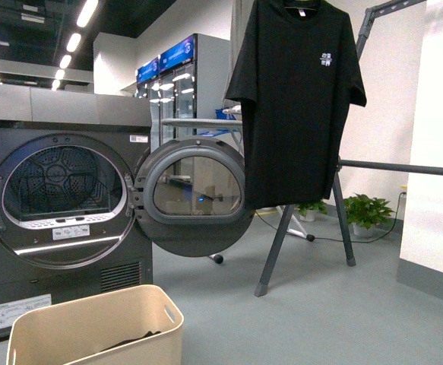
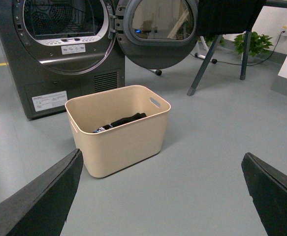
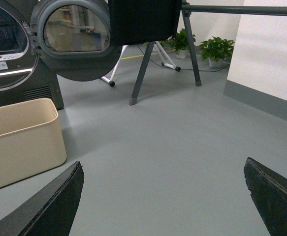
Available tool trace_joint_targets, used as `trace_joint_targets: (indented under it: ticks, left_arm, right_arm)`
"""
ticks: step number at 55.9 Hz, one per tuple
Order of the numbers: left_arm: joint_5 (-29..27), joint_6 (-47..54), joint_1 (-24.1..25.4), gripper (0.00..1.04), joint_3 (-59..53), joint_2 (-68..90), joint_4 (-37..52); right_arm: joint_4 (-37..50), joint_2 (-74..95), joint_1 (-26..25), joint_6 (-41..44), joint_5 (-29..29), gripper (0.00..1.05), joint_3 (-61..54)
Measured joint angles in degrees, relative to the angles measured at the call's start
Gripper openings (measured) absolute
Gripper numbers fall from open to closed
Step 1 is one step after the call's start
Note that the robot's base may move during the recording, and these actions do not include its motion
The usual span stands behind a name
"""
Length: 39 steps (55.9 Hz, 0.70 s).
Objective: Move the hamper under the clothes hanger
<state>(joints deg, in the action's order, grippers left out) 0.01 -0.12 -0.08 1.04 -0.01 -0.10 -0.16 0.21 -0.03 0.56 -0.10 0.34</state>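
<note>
Dryer (image 1: 61, 205) at far left, its round door (image 1: 194, 194) open to the right. The beige hamper (image 1: 99, 327) sits on the grey floor (image 1: 305, 319) near left, just in front of the dryer with dark clothes (image 2: 126, 120) inside, well apart from the clothes hanger (image 1: 403, 168), which stands right of the door with a black T-shirt (image 1: 293, 99) on it, potted plants (image 1: 367, 209) behind by the far wall. Left fingers (image 2: 45, 196) spread wide apart, nothing held; right fingers (image 3: 45, 206) likewise wide apart and empty, above bare floor.
</note>
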Motion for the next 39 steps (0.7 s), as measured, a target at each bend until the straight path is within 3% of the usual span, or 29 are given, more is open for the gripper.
trace_joint_targets:
  ticks: [39]
  left_arm:
    - [0.0, 0.0, 0.0, 0.98, 0.0, 0.04, 0.0]
  right_arm:
    - [-0.02, 0.0, 0.0, 0.0, 0.02, 0.97, 0.0]
